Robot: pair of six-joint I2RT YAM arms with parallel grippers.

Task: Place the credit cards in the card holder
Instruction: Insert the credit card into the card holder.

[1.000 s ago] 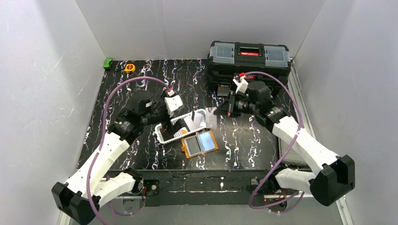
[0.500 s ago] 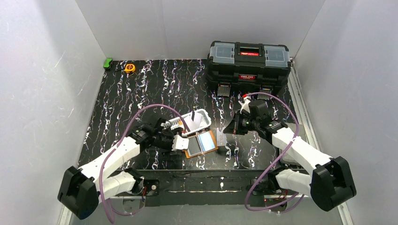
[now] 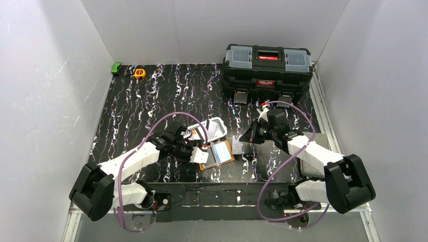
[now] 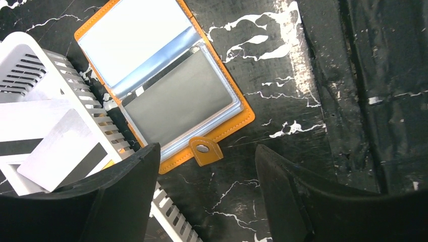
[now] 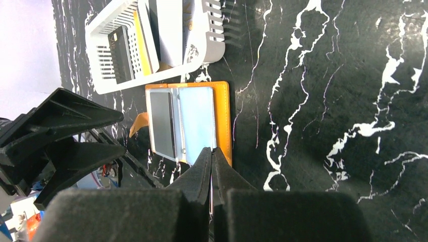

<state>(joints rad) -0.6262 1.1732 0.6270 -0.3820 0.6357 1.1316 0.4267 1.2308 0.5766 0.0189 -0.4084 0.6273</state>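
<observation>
Having swung in from the basket (image 4: 20, 48), I am hovering my left tool (image 4: 206, 151), fingers apart, over the open card holder (image 4: 166, 85) on the bench (image 4: 282, 101), while my right tool (image 5: 211, 151), seemingly pinching a pale credit card (image 3: 236, 146), is closing in.

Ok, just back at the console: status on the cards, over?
Left gripper open over card holder. Right gripper shut on a card at its edge. Holder lies open; white basket beside it, nothing covering pockets.
</observation>
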